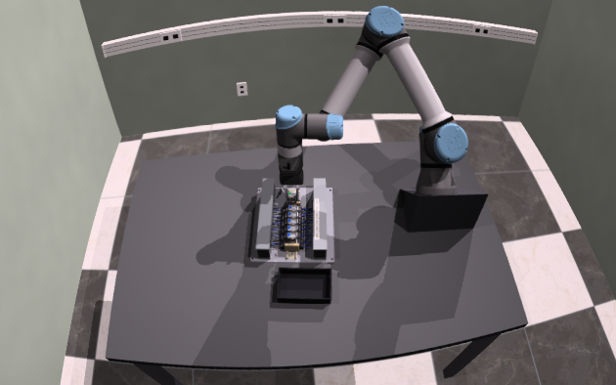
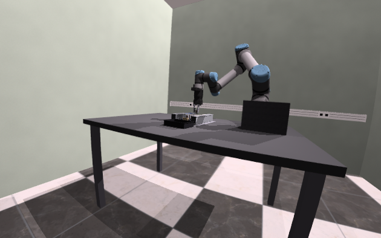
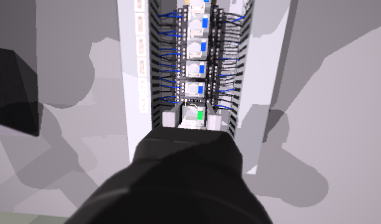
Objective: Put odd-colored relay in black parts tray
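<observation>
The grey relay panel lies on the dark table with a row of relays down its middle. Several relays have blue buttons. The relay with the green button sits at the panel's far end, nearest the arm's wrist. My gripper is shut on this green-button relay, one finger on each side; it also shows in the top view and in the exterior view. The relay stands higher than the row. The black parts tray stands just in front of the panel.
The robot's black base block stands at the right back of the table. Blue wires and grey side ducts flank the relay row. The tray touches or nearly touches the panel's near edge.
</observation>
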`<state>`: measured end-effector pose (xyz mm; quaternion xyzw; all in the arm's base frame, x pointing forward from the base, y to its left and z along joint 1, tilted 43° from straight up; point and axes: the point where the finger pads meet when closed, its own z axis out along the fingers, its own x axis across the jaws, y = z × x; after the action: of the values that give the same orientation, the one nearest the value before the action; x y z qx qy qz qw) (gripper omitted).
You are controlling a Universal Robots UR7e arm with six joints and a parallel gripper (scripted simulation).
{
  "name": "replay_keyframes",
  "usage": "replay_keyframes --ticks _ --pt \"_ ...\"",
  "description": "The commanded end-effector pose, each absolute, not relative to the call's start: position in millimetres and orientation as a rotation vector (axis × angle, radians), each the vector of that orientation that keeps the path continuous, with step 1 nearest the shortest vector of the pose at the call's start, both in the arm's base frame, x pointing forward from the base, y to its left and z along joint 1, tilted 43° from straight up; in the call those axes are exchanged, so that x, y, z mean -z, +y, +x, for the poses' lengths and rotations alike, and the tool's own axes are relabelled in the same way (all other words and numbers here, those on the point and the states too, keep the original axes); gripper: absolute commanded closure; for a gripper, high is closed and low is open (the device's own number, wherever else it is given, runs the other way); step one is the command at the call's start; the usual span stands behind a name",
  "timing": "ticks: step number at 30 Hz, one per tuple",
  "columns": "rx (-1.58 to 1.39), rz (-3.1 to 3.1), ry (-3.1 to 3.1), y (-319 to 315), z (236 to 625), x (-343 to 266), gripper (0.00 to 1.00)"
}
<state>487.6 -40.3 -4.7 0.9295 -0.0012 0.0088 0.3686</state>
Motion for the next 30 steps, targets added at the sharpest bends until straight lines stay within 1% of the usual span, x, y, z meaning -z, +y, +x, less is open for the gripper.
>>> replay_keyframes --ticks 1,30 --pt "-0.023 2.386 -0.003 -33.5 487.5 -2.6 1.0" --pt "-0.023 2.386 -0.003 -8.8 485.9 -28.8 1.0"
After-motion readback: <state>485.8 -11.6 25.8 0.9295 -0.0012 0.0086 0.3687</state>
